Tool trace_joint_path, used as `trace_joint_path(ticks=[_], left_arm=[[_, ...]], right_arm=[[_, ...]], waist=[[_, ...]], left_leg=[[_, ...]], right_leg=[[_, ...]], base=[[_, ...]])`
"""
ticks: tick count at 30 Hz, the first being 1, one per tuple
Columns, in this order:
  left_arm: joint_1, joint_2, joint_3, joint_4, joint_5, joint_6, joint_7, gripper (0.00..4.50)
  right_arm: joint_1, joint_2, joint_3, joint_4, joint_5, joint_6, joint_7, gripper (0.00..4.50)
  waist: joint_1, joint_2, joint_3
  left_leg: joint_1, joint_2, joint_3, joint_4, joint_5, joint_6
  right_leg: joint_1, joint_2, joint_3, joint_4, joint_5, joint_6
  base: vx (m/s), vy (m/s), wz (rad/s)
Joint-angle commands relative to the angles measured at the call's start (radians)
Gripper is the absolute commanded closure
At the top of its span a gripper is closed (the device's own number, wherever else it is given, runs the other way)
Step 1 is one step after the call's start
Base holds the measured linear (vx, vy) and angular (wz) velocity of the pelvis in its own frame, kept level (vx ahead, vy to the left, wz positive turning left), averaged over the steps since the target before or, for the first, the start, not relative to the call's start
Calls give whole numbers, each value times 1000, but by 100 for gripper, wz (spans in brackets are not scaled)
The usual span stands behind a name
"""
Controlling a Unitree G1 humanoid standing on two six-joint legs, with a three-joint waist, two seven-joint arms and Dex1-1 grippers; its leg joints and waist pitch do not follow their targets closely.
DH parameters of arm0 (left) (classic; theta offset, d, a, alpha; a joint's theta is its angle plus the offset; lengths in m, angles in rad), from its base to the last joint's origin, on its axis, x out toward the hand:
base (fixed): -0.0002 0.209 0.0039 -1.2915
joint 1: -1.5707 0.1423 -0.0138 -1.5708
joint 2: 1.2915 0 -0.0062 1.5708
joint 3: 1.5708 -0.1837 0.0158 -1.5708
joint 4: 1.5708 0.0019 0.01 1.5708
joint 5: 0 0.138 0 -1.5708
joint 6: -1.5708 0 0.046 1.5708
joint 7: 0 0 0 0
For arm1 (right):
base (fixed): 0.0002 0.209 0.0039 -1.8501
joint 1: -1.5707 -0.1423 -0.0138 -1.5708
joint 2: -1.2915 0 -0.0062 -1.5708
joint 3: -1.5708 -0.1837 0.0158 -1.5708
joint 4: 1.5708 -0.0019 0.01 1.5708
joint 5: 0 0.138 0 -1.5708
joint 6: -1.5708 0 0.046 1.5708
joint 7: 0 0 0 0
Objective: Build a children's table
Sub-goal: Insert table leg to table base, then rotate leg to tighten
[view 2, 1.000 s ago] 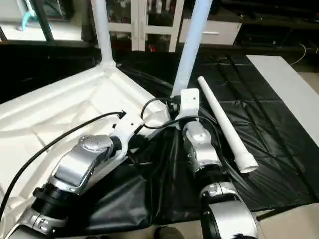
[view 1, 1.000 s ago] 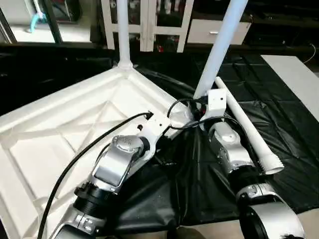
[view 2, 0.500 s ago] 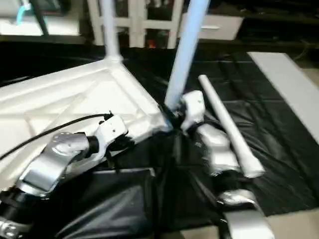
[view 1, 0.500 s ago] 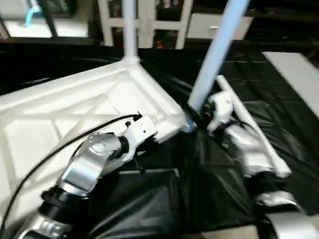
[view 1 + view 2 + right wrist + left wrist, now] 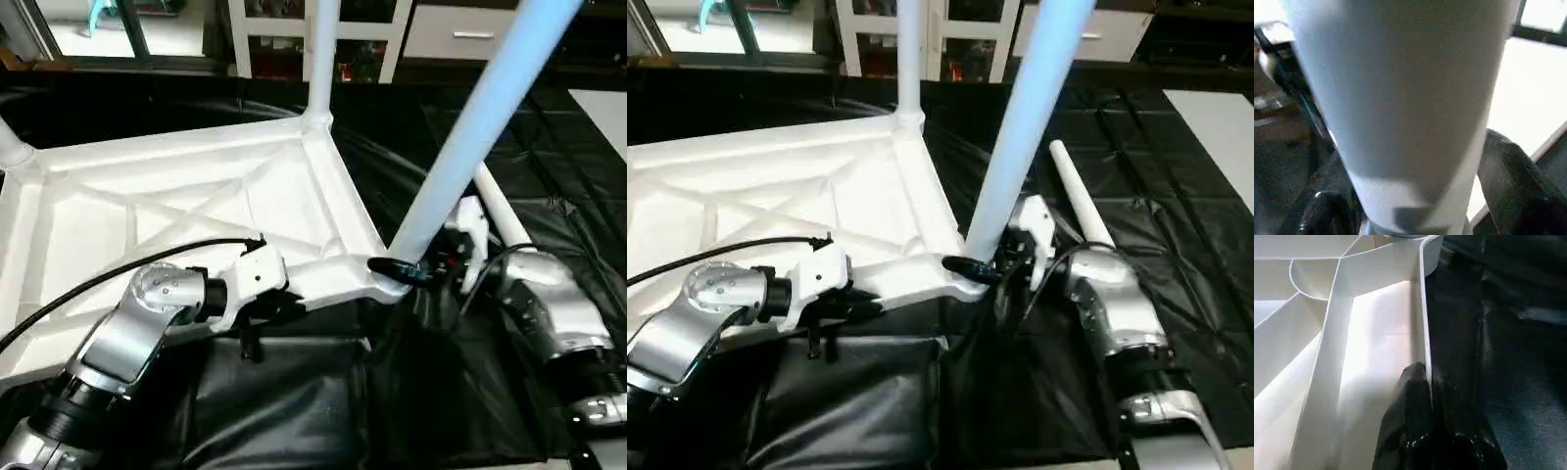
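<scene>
Table top lies underside up on black sheet. Left gripper pinched shut on its near rim. Right gripper at 3 o'clock corner, fingers around leg base, grip unclear. Loose leg lies just beside.

A wrinkled black sheet is spread across the work table. Behind it a white glass-door cabinet is seen — possibly with a drawer unit alongside — and pale flooring is lit brightly.
</scene>
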Motion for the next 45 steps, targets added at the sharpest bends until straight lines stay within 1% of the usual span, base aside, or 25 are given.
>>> trace_joint_path(ticks=[1, 2, 5, 6, 8, 10, 11, 12, 14, 15, 16, 17, 20, 25, 28, 29, 32, 33, 34, 37, 40, 42, 43, 44, 45], left_arm=[[35, -1, -46, 37, -28, -3, -46, 450], [35, -2, -39, 44, -30, -4, -50, 450], [34, 0, -35, 43, -36, -1, -57, 450], [34, 1, -35, 42, -39, 1, -60, 450], [33, 3, -35, 41, -40, 3, -63, 450], [32, 5, -37, 42, -39, 2, -65, 450], [32, 6, -38, 42, -38, 2, -65, 450], [32, 6, -38, 43, -38, 2, -66, 450], [30, 7, -41, 43, -34, 3, -70, 450], [30, 7, -42, 43, -33, 4, -72, 450], [30, 7, -42, 43, -31, 4, -74, 450], [30, 8, -43, 43, -31, 3, -75, 450], [30, 11, -44, 45, -31, 2, -74, 450], [32, 13, -45, 46, -29, 0, -72, 450], [32, 11, -44, 51, -26, -1, -70, 450], [31, 9, -43, 53, -26, -1, -68, 450], [29, 8, -43, 57, -24, -2, -66, 450], [29, 8, -43, 57, -24, -2, -66, 450], [27, 5, -40, 59, -23, 2, -59, 450], [24, 1, -37, 61, -21, 6, -49, 450], [17, -18, -32, 74, -3, 14, -2, 450], [-1, -52, -30, 95, 32, 61, 77, 450], [-1, -52, -30, 95, 32, 61, 77, 450], [-9, -63, -30, 102, 42, 83, 101, 450], [-34, -112, -23, 115, 63, 160, 181, 450]], right_arm=[[8, -25, -48, -39, 34, 14, 14, 137], [21, -31, -49, -55, 37, 19, 27, 137], [34, -39, -43, -59, 37, 28, 48, 137], [38, -44, -37, -57, 35, 28, 55, 152], [43, -51, -24, -46, 25, 27, 64, 162], [48, -54, -12, -39, 16, 34, 73, 172], [48, -56, -4, -36, 9, 36, 76, 197], [49, -56, -2, -36, 6, 38, 78, 197], [51, -54, 12, -34, -4, 48, 89, 218], [52, -53, 14, -33, -6, 50, 92, 218], [52, -52, 18, -32, -7, 55, 96, 240], [53, -50, 20, -32, -8, 62, 101, 240], [49, -48, 22, -28, -8, 69, 104, 249], [45, -46, 19, -20, -11, 68, 102, 253], [46, -42, 18, -17, -17, 70, 88, 254], [47, -39, 18, -16, -20, 70, 81, 254], [52, -34, 20, -18, -21, 74, 77, 255], [52, -34, 20, -18, -21, 74, 77, 255], [55, -26, 20, -11, -32, 78, 59, 255], [52, -18, 18, 4, -47, 81, 27, 255], [41, 2, 19, 50, -99, 84, -74, 255], [25, 36, 11, 105, -141, 95, -206, 255], [25, 36, 11, 105, -141, 95, -206, 255], [19, 46, 8, 122, -151, 100, -246, 256], [0, 88, 2, 176, -182, 100, -369, 256]], waist=[[1, -7, -58], [2, -9, -60], [3, -9, -60], [2, -9, -59], [3, -6, -60], [2, -9, -58], [2, -9, -59], [2, -9, -59], [2, -8, -60], [2, -8, -61], [2, -8, -62], [3, -4, -66], [4, -6, -69], [5, -7, -69], [5, -6, -68], [5, -6, -66], [3, -7, -65], [3, -7, -65], [3, -6, -64], [2, -8, -65], [0, -8, -61], [-5, -10, -57], [-7, -10, -56], [-9, -12, -55], [-8, -11, -53]], left_leg=[[36, 99, -36, -61, 29, 202], [35, 97, -35, -59, 34, 204], [34, 97, -35, -57, 26, 204], [32, 96, -35, -57, 15, 200], [32, 95, -35, -57, -16, 186], [31, 95, -35, -58, -44, 172], [31, 95, -36, -58, -56, 163], [32, 95, -35, -57, -58, 159], [32, 95, -36, -57, -56, 156], [32, 95, -36, -56, -42, 159], [32, 95, -36, -55, -35, 161], [33, 94, -36, -53, -17, 167], [30, 93, -36, -49, 10, 187], [30, 94, -36, -47, -2, 186], [31, 95, -37, -49, -23, 174], [32, 95, -37, -51, -47, 160], [33, 94, -37, -52, -83, 138], [33, 94, -37, -52, -83, 138], [32, 94, -37, -53, -94, 129], [30, 92, -37, -51, -84, 129], [30, 92, -37, -54, -114, 116], [29, 92, -40, -58, -156, 88], [32, 90, -41, -59, -189, 63], [33, 90, -42, -60, -205, 51], [34, 89, -43, -60, -233, 33]], right_leg=[[38, -72, 47, -29, 60, -301], [39, -73, 48, -28, 62, -303], [39, -74, 48, -29, 46, -301], [39, -74, 48, -30, 29, -301], [38, -73, 48, -33, -12, -301], [38, -73, 49, -36, -49, -299], [38, -74, 49, -37, -68, -297], [38, -73, 49, -38, -71, -295], [38, -73, 49, -36, -65, -295], [38, -72, 49, -33, -47, -297], [38, -71, 49, -32, -37, -298], [40, -70, 48, -29, -6, -303], [43, -72, 47, -23, 40, -313], [43, -72, 46, -23, 18, -316], [42, -71, 46, -26, -13, -313], [41, -71, 46, -29, -42, -310], [41, -71, 48, -33, -80, -303], [41, -71, 48, -33, -80, -303], [41, -72, 49, -35, -94, -298], [41, -72, 50, -33, -78, -298], [38, -72, 50, -39, -125, -293], [36, -72, 51, -45, -189, -281], [33, -72, 51, -50, -246, -267], [33, -72, 51, -52, -274, -261], [32, -74, 53, -58, -323, -246]], base=[[0, 0, 0], [0, 0, 0], [0, 0, 0], [0, 0, 0], [0, 0, 0], [0, 0, 0], [0, 0, 0], [0, 0, 0], [0, 0, 0], [0, 0, 0], [0, 0, 0], [0, 0, 0], [0, 0, 0], [0, 0, 0], [0, 0, 0], [0, 0, 0], [0, 0, 0], [0, 0, 0], [0, 0, 0], [0, 0, 0], [0, 0, 0], [0, 0, 0], [0, 0, 0], [0, 0, 0], [0, 0, 0]])
